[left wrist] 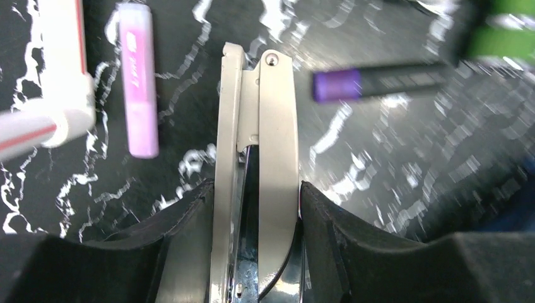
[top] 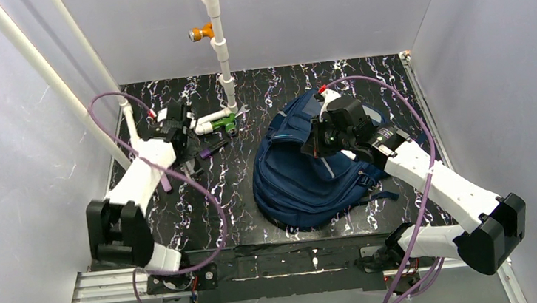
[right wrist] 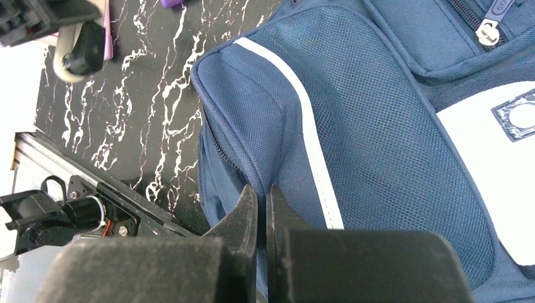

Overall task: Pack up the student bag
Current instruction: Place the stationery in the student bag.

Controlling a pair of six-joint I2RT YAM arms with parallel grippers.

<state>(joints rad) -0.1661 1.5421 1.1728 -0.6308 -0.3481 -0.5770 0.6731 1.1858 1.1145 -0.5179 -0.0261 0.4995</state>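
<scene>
The student bag [top: 305,181], navy blue with white trim, lies on the black marbled table right of centre. My right gripper [top: 318,143] is over its upper part. In the right wrist view the gripper [right wrist: 262,196] is shut on a fold of the bag's [right wrist: 378,126] mesh fabric, beside a white strip. My left gripper [top: 178,134] is at the back left. In the left wrist view it [left wrist: 257,184] is shut on a cream stapler [left wrist: 258,126] that sticks out forward between the fingers, above the table.
A pink highlighter [left wrist: 140,82], a white tube with a red stripe [left wrist: 57,82] and a purple-capped black marker [left wrist: 378,82] lie beyond the stapler. A white pipe stand with an orange valve [top: 201,33] and a green fitting [top: 227,122] stands at the back. Grey walls enclose the table.
</scene>
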